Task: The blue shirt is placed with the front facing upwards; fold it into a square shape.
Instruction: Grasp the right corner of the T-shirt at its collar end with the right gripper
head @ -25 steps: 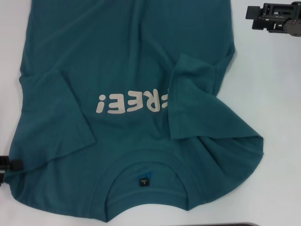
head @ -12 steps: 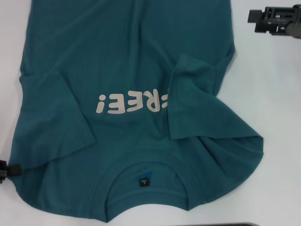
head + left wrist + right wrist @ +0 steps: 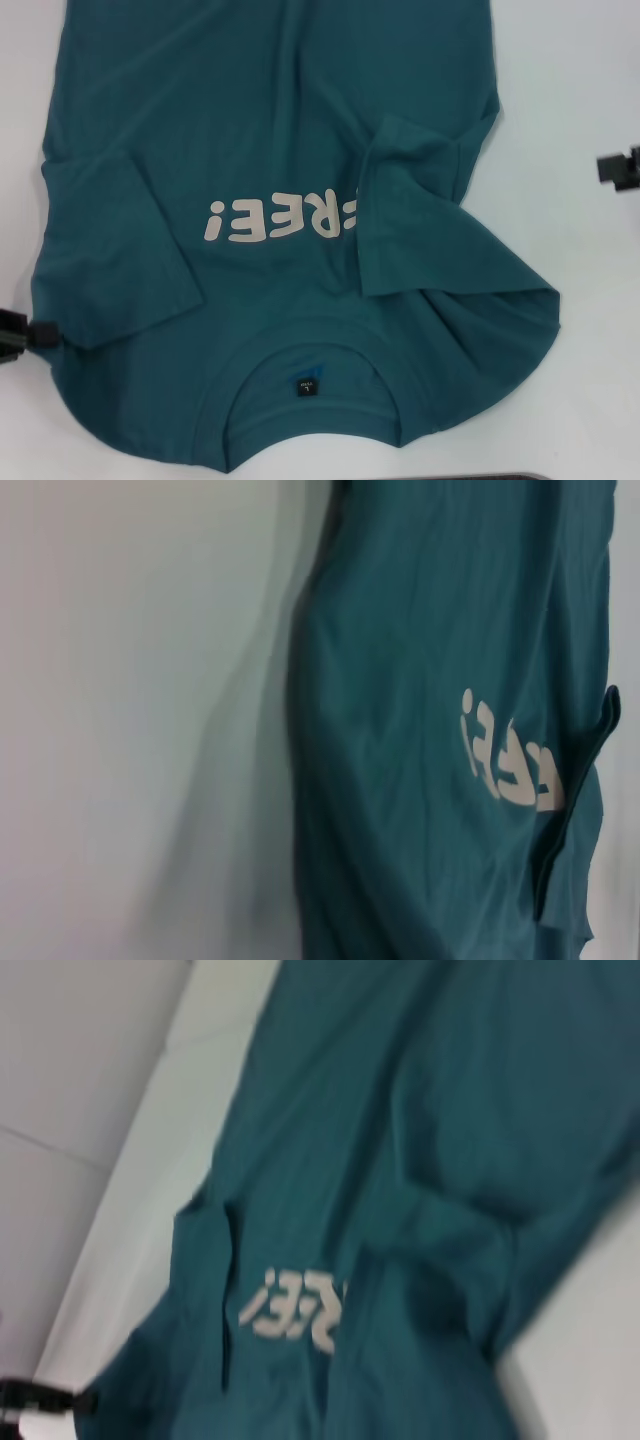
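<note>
The blue shirt (image 3: 280, 130) lies front up on the white table (image 3: 590, 350), its collar (image 3: 300, 345) and black neck label (image 3: 306, 386) toward the near edge. Pale letters (image 3: 280, 220) cross the chest. Both sleeves are folded inward: one on the left (image 3: 110, 250), one on the right (image 3: 410, 200) covering the end of the lettering. My left gripper (image 3: 22, 335) is a black piece at the left edge, touching the shirt's shoulder rim. My right gripper (image 3: 622, 167) shows at the right edge, apart from the cloth. The left wrist view shows the shirt (image 3: 430, 730), and so does the right wrist view (image 3: 400, 1160).
Bare white table (image 3: 570, 90) runs along the shirt's right side, and a narrower strip (image 3: 25, 120) along its left. A dark strip (image 3: 500, 477) shows at the near edge. A pale wall (image 3: 70, 1050) rises beyond the table in the right wrist view.
My right gripper has come from the far right corner toward me along the right edge. My left gripper has shifted slightly farther from me against the shirt's edge. The shirt's left shoulder edge has moved slightly inward.
</note>
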